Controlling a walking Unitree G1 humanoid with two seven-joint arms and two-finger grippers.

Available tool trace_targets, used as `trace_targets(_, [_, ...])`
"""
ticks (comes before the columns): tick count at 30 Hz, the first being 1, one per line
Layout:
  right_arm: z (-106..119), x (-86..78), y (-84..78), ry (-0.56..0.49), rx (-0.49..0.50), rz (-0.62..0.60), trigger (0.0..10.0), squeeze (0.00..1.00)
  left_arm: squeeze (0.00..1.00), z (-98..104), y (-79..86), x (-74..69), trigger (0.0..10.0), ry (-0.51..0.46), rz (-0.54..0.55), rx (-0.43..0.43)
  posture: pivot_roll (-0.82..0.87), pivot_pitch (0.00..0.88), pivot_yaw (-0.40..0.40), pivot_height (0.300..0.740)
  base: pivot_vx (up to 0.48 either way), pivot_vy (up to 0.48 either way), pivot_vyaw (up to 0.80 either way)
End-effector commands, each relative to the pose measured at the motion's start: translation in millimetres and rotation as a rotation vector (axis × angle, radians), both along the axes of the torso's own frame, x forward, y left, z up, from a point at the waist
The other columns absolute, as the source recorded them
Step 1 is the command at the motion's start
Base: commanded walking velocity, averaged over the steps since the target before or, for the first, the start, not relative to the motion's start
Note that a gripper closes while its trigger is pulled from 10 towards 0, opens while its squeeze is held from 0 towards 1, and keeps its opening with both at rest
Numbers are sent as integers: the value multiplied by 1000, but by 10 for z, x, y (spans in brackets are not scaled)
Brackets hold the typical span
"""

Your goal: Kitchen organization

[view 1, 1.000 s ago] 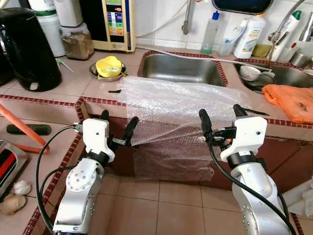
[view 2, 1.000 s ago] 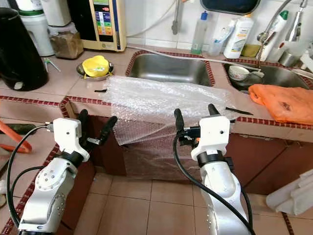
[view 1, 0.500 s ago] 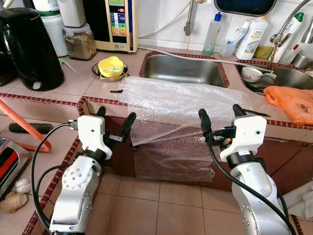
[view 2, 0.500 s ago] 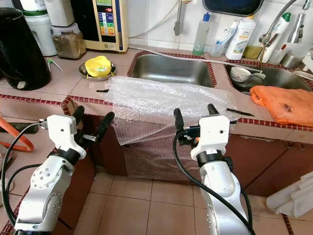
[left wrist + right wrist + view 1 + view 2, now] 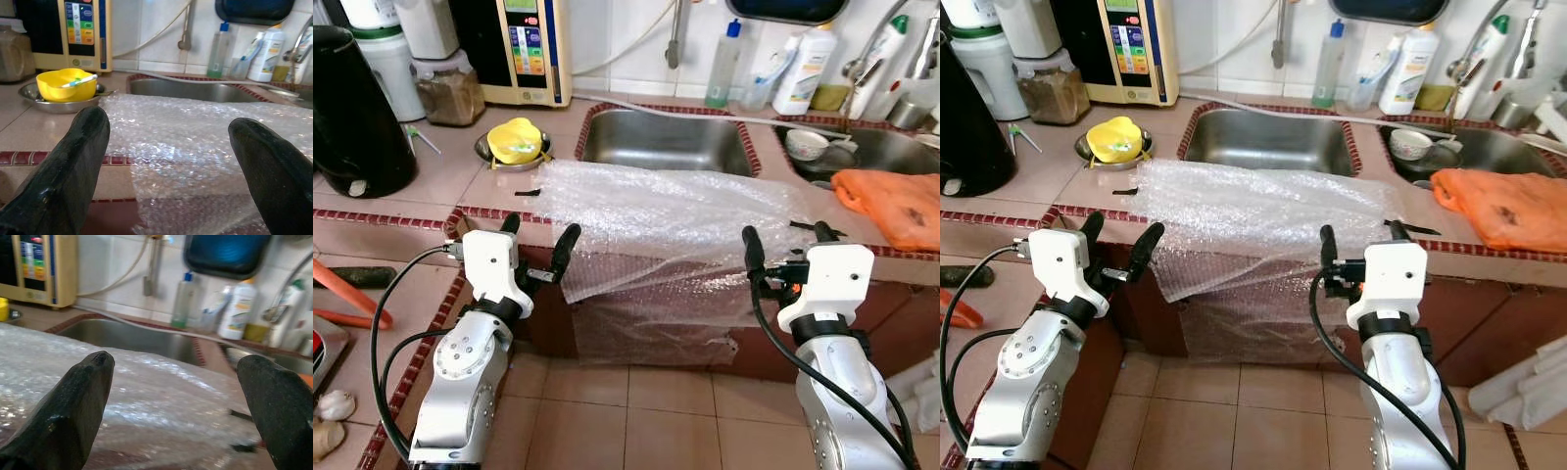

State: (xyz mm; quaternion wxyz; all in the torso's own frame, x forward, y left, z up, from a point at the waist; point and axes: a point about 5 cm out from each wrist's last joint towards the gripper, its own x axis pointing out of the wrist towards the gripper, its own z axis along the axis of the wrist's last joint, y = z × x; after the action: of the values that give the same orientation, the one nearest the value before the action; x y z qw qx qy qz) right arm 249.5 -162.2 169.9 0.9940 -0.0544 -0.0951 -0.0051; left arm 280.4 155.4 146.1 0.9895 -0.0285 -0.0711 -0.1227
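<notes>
A clear sheet of bubble wrap [image 5: 671, 211] lies on the tiled counter in front of the steel sink [image 5: 666, 142] and hangs over the counter's front edge. My left gripper [image 5: 536, 245] is open, just off the sheet's left hanging corner, a little above the counter edge. On the other side my right gripper [image 5: 785, 247] is open at the sheet's right edge, level with the counter front. Neither gripper holds anything. In the wrist views the bubble wrap [image 5: 195, 142] spreads ahead between the black fingers [image 5: 73, 406].
A yellow bowl [image 5: 515, 139] in a metal dish sits left of the sink. A black kettle [image 5: 352, 103] and water dispenser [image 5: 529, 49] stand at back left. An orange cloth [image 5: 891, 201] lies right, by a second basin [image 5: 842, 152] with a bowl. Bottles line the wall.
The camera has shifted, so the scene sits a bit lower and further left. My right gripper has moved right, toward the sheet's right edge. The bubble wrap lies as before.
</notes>
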Motion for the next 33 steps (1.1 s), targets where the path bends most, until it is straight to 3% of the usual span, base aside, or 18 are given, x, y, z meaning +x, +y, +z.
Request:
trace_targets(1, [-27,-4,-31,11,4,-5,10000,0,0,11,5,4,10000,0,6,7,-41,7,-15,740,322,0,0])
trace_targets(10, [-7,-16,35,-4,13,41,10000,0,0,10,-10,-5,10000,1,6,8,-42,10,-15,740,319,0,0])
trace_targets(17, [0,-21,23,-9,6,40,10000,0,0,7,73,4,10000,-2,76,34,-42,10,-16,740,301,0,0])
trace_targets(33, [-11,-20,41,-8,-2,50,10000,0,0,10,57,9,10000,-2,61,37,-42,14,-14,740,311,0,0])
